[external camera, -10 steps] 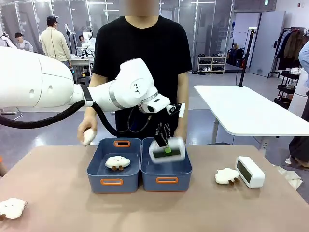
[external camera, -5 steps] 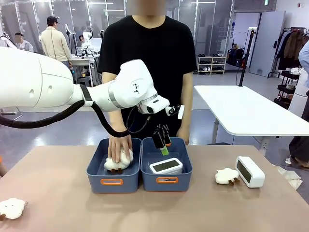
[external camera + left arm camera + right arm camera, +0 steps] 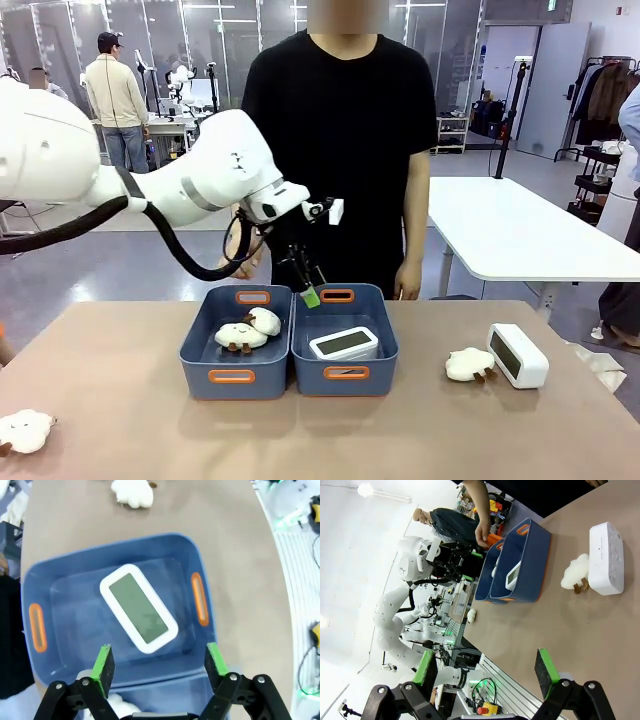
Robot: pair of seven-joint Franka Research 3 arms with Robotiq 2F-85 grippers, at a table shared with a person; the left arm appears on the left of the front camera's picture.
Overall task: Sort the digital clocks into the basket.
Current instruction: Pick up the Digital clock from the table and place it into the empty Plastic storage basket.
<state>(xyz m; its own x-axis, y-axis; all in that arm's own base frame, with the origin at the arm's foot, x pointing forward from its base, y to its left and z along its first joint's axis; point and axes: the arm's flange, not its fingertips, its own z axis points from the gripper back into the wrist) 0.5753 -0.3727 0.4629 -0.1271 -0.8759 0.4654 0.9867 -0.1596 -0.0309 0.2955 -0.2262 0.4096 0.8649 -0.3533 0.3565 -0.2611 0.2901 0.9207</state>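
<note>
One clock (image 3: 344, 343) lies face-up inside right basket (image 3: 310, 378); second clock (image 3: 517, 355) stands on table (image 3: 420, 430), well right of basket, plush (image 3: 468, 364) just beside it. We judge first drop done, half of sort left. Our left gripper (image 3: 308, 290) hovers over basket's far rim, jaws apart, empty. Our right gripper (image 3: 485, 652) is wide open too, empty, looking across table at second clock. Next: we take second clock with right arm, clear of plush, carry to same basket.
</note>
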